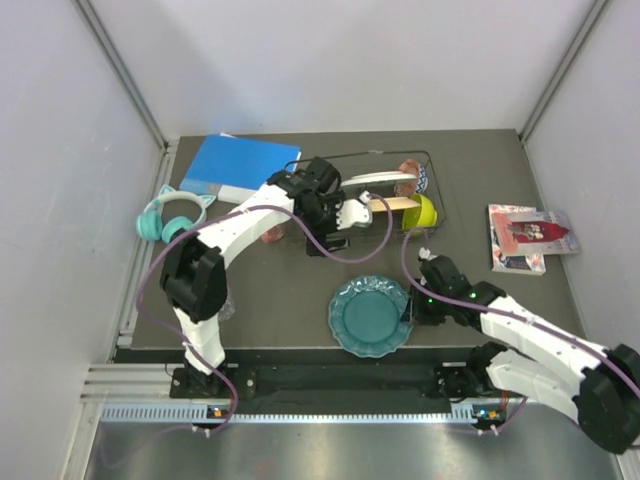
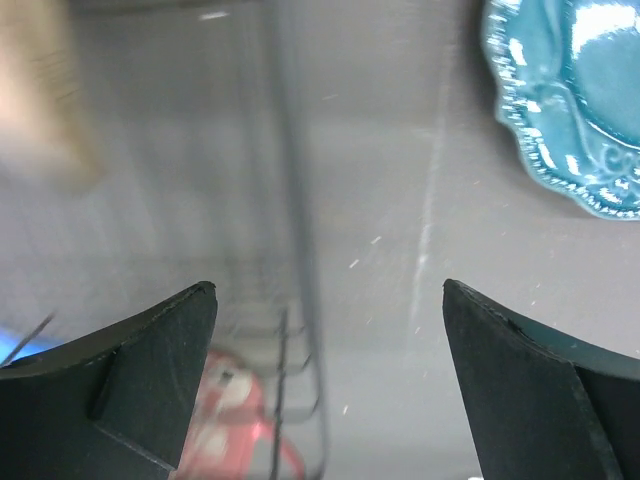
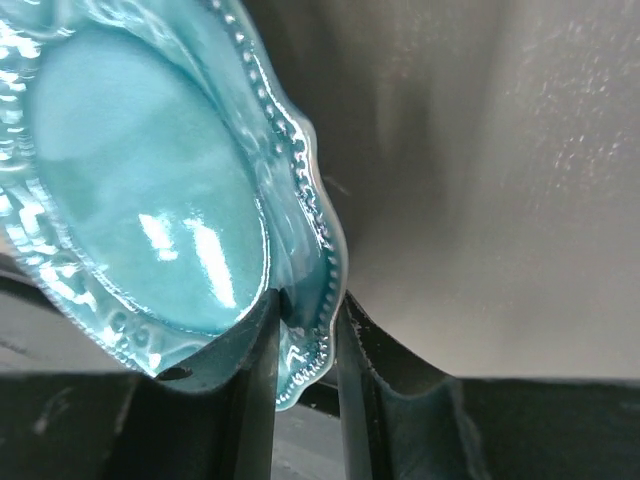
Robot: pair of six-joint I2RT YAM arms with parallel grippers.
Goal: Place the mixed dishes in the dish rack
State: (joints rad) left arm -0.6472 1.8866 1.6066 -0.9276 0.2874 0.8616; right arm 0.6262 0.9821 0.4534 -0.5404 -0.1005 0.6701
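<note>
- One black wire rack (image 1: 340, 156) stands at the far side of the desk (image 1: 280, 300).
- Three plates in all. Two are in the rack, each on its edge: one white plate (image 1: 385, 178) and one peach plate (image 1: 398, 203). The third, a teal plate (image 1: 368, 316), is on the desk in front of the rack, apart from it.
- Two bowls, both at the right end of the rack: one lime bowl (image 1: 421, 211) and one red patterned bowl (image 1: 409, 166).
- One red cup (image 1: 272, 235) shows at the left end of the rack, partly hidden by the left arm. I cannot tell if it is inside.
- The left fingers (image 1: 352, 214) are spread wide and hold nothing. They hang over the rack, just beside the peach plate.
- The right fingers (image 1: 413, 305) are closed on the right rim of the teal plate, with the scalloped edge between them.
- Also on the desk: one pair of teal headphones (image 1: 172, 215), one blue book (image 1: 240, 165) and two other books (image 1: 530, 238) at the right.
</note>
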